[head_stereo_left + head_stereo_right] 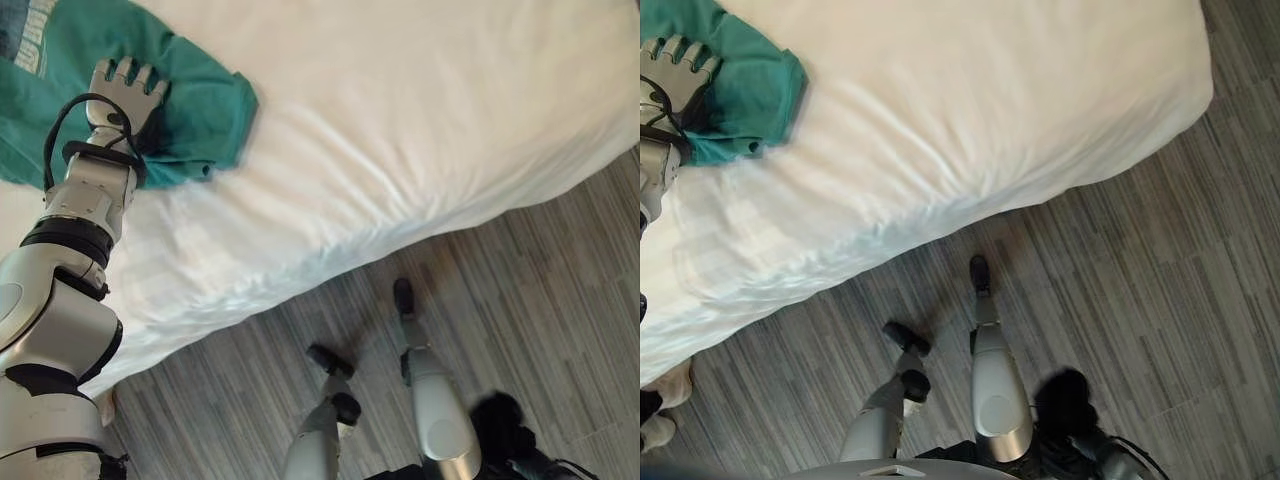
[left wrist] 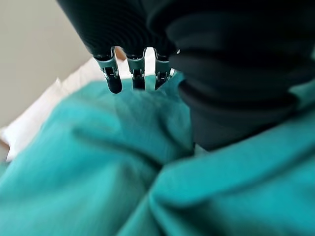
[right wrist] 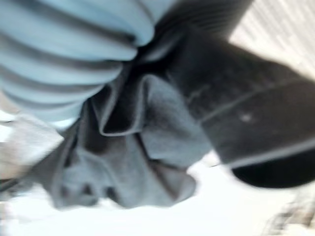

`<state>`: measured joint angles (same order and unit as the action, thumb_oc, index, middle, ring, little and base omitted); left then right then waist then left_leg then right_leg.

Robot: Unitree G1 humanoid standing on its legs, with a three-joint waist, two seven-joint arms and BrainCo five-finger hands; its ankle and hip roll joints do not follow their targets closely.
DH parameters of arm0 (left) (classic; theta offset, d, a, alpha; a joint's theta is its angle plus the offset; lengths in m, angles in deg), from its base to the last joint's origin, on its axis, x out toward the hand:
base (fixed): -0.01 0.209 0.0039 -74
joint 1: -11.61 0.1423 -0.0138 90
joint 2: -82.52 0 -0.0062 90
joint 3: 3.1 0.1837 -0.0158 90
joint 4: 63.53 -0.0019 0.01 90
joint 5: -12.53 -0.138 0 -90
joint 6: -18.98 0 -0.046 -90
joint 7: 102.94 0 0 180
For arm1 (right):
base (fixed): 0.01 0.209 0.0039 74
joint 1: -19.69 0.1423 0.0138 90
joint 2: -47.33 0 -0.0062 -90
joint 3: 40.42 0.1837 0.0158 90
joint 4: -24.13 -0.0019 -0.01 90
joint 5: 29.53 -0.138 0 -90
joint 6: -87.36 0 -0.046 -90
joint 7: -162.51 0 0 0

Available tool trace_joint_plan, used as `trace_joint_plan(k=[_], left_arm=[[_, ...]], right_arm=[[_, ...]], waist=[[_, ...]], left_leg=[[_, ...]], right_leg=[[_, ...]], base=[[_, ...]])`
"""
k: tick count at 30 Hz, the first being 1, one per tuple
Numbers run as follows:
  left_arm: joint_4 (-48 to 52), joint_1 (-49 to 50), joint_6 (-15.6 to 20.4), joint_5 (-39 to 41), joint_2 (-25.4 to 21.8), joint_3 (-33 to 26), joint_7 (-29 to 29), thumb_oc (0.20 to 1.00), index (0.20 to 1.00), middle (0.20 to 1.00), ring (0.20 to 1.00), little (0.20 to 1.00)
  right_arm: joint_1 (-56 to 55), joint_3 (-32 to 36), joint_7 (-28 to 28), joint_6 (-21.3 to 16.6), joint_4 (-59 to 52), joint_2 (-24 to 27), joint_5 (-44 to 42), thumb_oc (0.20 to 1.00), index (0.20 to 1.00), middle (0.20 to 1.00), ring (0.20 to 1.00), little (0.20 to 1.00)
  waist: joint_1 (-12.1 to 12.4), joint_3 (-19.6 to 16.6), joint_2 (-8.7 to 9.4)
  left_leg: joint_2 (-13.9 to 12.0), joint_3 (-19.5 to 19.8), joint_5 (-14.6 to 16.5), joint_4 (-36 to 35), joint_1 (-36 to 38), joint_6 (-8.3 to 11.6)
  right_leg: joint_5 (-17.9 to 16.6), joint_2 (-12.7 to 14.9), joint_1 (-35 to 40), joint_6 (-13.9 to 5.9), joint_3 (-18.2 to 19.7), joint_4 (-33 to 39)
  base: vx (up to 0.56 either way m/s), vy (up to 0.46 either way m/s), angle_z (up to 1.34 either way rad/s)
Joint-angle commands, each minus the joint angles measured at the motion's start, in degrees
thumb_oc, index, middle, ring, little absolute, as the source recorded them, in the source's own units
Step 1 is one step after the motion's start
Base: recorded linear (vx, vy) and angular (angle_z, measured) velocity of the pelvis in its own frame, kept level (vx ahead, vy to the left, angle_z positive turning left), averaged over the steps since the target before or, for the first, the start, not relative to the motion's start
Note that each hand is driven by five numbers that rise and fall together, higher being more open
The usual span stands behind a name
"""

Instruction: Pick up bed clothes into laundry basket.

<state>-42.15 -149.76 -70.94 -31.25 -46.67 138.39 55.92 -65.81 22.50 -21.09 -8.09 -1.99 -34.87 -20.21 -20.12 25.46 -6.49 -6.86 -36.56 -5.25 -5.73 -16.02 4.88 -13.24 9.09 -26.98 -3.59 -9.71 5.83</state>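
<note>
Left robot hand [image 1: 128,88]: fingers straight, flat on teal garment [image 1: 205,110]
Teal garment: on white bed [image 1: 400,130]; right robot hand: closed on dark grey cloth

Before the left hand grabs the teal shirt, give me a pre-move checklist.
1. Left hand over the teal shirt: ok.
2. Fingers closed on cloth: not ok, they are straight with nothing pinched.
3. Shirt lying on the bed, back from its edge: ok.
4. Right hand free: not ok, it holds dark grey cloth.
5. Basket location: cannot tell.
</note>
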Motion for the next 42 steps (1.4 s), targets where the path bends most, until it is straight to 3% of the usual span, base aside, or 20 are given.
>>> trace_joint_plan(k=[1, 8, 9, 11, 12, 13, 15, 17, 18, 22, 24, 26, 27, 29, 33, 35, 37, 40, 41, 42], left_arm=[[-5.68, 1.35, 0.63, 1.54, -5.7, -1.18, 12.21, 0.2, 0.2, 0.2, 0.2, 0.2], [10.34, 3.73, 1.34, 7.12, -9.03, -6.1, 7.17, 0.2, 0.2, 0.2, 0.2, 0.2], [14.93, 2.94, 0.95, 8.69, -11.33, -7.4, 4.81, 0.2, 0.2, 0.2, 0.2, 0.2], [16.72, 2.56, 0.88, 9.64, -12.69, -7.61, 3.46, 0.2, 0.2, 0.2, 0.2, 0.2], [19.63, 4.75, 1.69, 12.73, -14.96, -10.77, 1.95, 0.2, 0.2, 0.2, 0.2, 0.2], [27.0, 9.84, -1.13, 11.09, -10.96, -16.43, -0.27, 0.2, 0.2, 0.2, 0.2, 0.2], [32.32, 10.28, 0.7, 13.25, -10.53, -19.34, 0.75, 0.2, 0.2, 0.2, 0.2, 0.2], [39.88, 14.6, 6.19, 25.53, -7.01, -25.57, 2.16, 0.2, 0.2, 0.2, 0.2, 0.2], [42.9, 17.24, 7.22, 28.38, -7.24, -29.32, 1.22, 0.2, 0.2, 0.2, 0.2, 0.2], [52.79, 27.82, 9.89, 35.4, -3.38, -42.3, -0.97, 0.2, 0.2, 0.2, 0.2, 0.2], [55.84, 29.65, 10.67, 37.9, -0.46, -44.03, -0.81, 0.2, 0.2, 0.2, 0.2, 0.2], [59.74, 31.06, 11.05, 39.32, 0.25, -45.65, -1.48, 0.2, 0.2, 0.2, 0.2, 0.2], [59.86, 31.15, 10.99, 39.31, 0.27, -45.76, -1.45, 0.2, 0.2, 0.2, 0.2, 0.2], [64.04, 33.41, 11.8, 40.63, 2.12, -47.57, -2.85, 0.2, 0.2, 0.2, 0.2, 0.2], [69.01, 35.58, 12.45, 41.88, 3.67, -49.05, -2.52, 0.2, 0.2, 0.2, 0.2, 0.2], [75.25, 38.6, 13.99, 44.2, 7.37, -51.36, -3.27, 0.2, 0.2, 0.2, 0.2, 0.2], [78.6, 40.01, 15.25, 46.07, 11.51, -51.36, -3.27, 0.2, 0.2, 0.2, 0.2, 0.2], [84.78, 42.97, 17.64, 51.85, 19.16, -50.01, -2.05, 0.2, 0.2, 0.2, 0.2, 0.2], [86.49, 43.8, 17.11, 51.77, 20.79, -49.87, -2.11, 0.2, 0.2, 0.2, 0.2, 0.2], [88.95, 45.51, 17.08, 54.03, 24.14, -48.93, -3.22, 0.2, 0.2, 0.2, 0.2, 0.2]], right_arm=[[0.8, 0.28, 1.95, 2.83, 3.13, -0.03, -4.77, 0.2, 0.2, 0.2, 0.2, 0.2], [1.43, 2.61, 2.81, 2.77, 2.63, 2.23, -7.65, 0.2, 0.2, 0.2, 0.2, 0.2], [0.77, 4.2, 2.75, 2.7, 2.57, 3.33, -8.09, 0.2, 0.2, 0.2, 0.2, 0.2], [0.97, 5.12, 2.17, 2.48, 2.12, 3.91, -8.49, 0.2, 0.2, 0.2, 0.2, 0.2], [0.67, 6.18, 1.32, 2.02, -0.09, 3.63, -8.82, 0.2, 0.2, 0.2, 0.2, 0.2], [2.79, 6.58, -0.21, 1.78, -2.99, 4.44, -7.8, 0.2, 0.2, 0.2, 0.2, 0.2], [5.03, 9.34, -1.49, 2.4, -3.14, 5.73, -8.94, 0.2, 0.2, 0.2, 0.2, 0.2], [7.19, 11.77, -2.66, 2.93, -5.21, 6.06, -9.31, 0.2, 0.2, 0.2, 0.2, 0.2], [-0.04, 13.89, -1.09, 2.48, -19.21, 9.32, -6.02, 0.2, 0.2, 0.2, 0.2, 0.2], [-18.48, 20.18, 1.59, -1.06, -40.69, 14.28, 2.3, 0.2, 0.2, 0.2, 0.2, 0.2], [-16.71, 21.98, -0.51, -1.21, -41.67, 13.59, 4.14, 0.2, 0.2, 0.2, 0.2, 0.2], [-15.18, 25.15, -2.72, -1.89, -46.07, 13.52, 3.39, 0.2, 0.2, 0.2, 0.2, 0.2], [-15.23, 25.22, -2.69, -1.83, -46.19, 13.54, 3.39, 0.2, 0.2, 0.2, 0.2, 0.2], [-11.21, 29.26, -5.59, -2.44, -54.03, 14.0, 2.43, 0.2, 0.2, 0.2, 0.2, 0.2], [-6.78, 32.13, -7.43, -3.27, -62.36, 14.65, 2.25, 0.2, 0.2, 0.2, 0.2, 0.2], [-0.73, 32.93, -9.14, -4.93, -69.42, 15.44, 2.1, 0.2, 0.2, 0.2, 0.2, 0.2], [2.94, 31.92, -9.66, -5.9, -72.59, 15.5, 1.18, 0.2, 0.2, 0.2, 0.2, 0.2], [8.99, 26.85, -8.74, -7.19, -78.04, 16.61, 0.39, 0.2, 0.2, 0.2, 0.2, 0.2], [10.91, 24.67, -8.33, -7.42, -79.28, 17.53, 0.48, 0.2, 0.2, 0.2, 0.2, 0.2], [13.77, 21.74, -9.32, -7.54, -81.12, 18.27, 1.77, 0.2, 0.2, 0.2, 0.2, 0.2]], waist=[[0.2, -0.79, 1.62], [1.89, -2.03, 2.26], [2.99, -2.07, 3.63], [3.86, -2.21, 4.54], [6.24, -3.04, 5.07], [8.05, -4.31, 5.99], [8.58, -5.03, 5.74], [8.39, -9.41, 5.25], [5.98, -10.0, 6.54], [1.02, -12.17, 7.28], [0.8, -12.22, 7.11], [1.94, -12.51, 6.1], [1.92, -12.5, 6.14], [3.85, -14.57, 5.05], [4.96, -17.3, 4.49], [5.98, -18.75, 3.97], [6.25, -18.99, 4.3], [7.54, -19.59, 5.71], [7.94, -19.27, 4.97], [10.19, -17.63, 5.4]], left_leg=[[-9.83, 3.47, -0.49, 0.73, 7.25, 10.03], [-8.8, 3.87, 2.01, 1.0, 11.68, 9.47], [-6.7, 7.99, 6.1, 6.58, 12.32, 7.97], [-4.89, 11.74, 7.72, 9.61, 11.63, 7.33], [-2.29, 16.67, 10.5, 9.07, 11.43, 6.23], [1.44, 26.79, 13.02, 6.21, 11.02, 3.8], [1.8, 28.37, 13.35, 3.77, 12.71, 3.49], [1.78, 25.4, 13.15, 0.73, 18.3, 2.59], [1.9, 23.66, 13.23, 0.73, 19.36, 2.45], [2.55, 21.56, 14.03, 0.73, 21.82, 1.22], [1.66, 19.97, 13.04, 0.73, 21.96, 0.58], [-0.11, 15.87, 11.5, 0.73, 22.1, 0.07], [-0.11, 15.87, 11.21, 0.73, 21.97, 0.13], [-2.25, 10.04, 10.1, 0.73, 23.03, -0.02], [-3.56, 5.69, 9.74, 0.73, 23.73, 0.77], [-5.36, 3.22, 11.55, 0.73, 26.46, 2.32], [-6.63, 1.33, 11.28, 0.76, 28.45, 3.3], [-10.11, -1.36, 8.83, 4.31, 31.9, 5.72], [-13.6, -1.33, 7.13, 10.89, 31.34, 7.13], [-17.45, 4.63, 1.69, 25.9, 26.3, 7.32]], right_leg=[[3.46, 2.94, -4.17, -8.3, -0.94, -2.39], [4.62, 2.75, 0.3, -7.78, -0.66, -2.42], [5.31, 2.14, 3.0, -7.19, 0.17, -2.53], [5.57, 1.88, 4.21, -6.78, 0.73, -2.44], [6.5, 1.55, 5.26, -7.02, 1.06, -2.12], [8.6, -0.37, 7.65, -6.64, 5.23, -1.52], [9.16, -1.23, 8.91, -6.7, 6.65, -1.2], [8.84, -1.65, 12.12, -7.29, 8.71, -1.44], [8.11, -1.27, 12.63, -7.71, 9.46, -1.95], [8.34, -1.74, 13.3, -8.6, 10.84, -5.92], [10.05, -2.33, 12.51, -8.53, 7.74, -11.62], [13.63, 0.47, 13.61, -6.99, -0.78, -16.83], [13.48, 0.48, 13.47, -6.83, -0.8, -16.87], [14.73, 5.86, 16.96, -5.34, -7.06, -20.7], [10.45, 9.98, 19.67, -6.8, -9.74, -15.16], [6.2, 14.05, 17.99, -8.96, -13.68, -10.0], [4.41, 16.09, 16.32, -8.94, -16.99, -8.7], [7.23, 13.09, 20.02, -8.0, -18.52, -5.58], [9.08, 9.8, 21.91, -6.06, -18.44, -4.14], [12.28, 4.96, 25.62, -2.66, -17.21, -1.98]], base=[[0.0, -0.014, -0.07], [0.02, -0.019, -0.01], [0.12, -0.085, -0.07], [0.07, -0.015, -0.29], [0.22, 0.206, -0.28], [0.23, 0.208, -0.26], [0.11, 0.124, -0.9], [0.05, 0.173, -1.34], [-0.01, 0.128, -0.53], [-0.1, 0.078, -0.29], [-0.23, -0.076, -0.73], [-0.21, -0.064, -1.28], [-0.13, -0.059, -1.3], [-0.1, -0.169, -1.28], [0.06, -0.251, -1.15], [0.35, -0.404, -1.0], [0.35, -0.469, -1.14], [0.32, -0.457, -0.9], [0.42, -0.621, -1.34], [0.32, -0.5, -1.31]])
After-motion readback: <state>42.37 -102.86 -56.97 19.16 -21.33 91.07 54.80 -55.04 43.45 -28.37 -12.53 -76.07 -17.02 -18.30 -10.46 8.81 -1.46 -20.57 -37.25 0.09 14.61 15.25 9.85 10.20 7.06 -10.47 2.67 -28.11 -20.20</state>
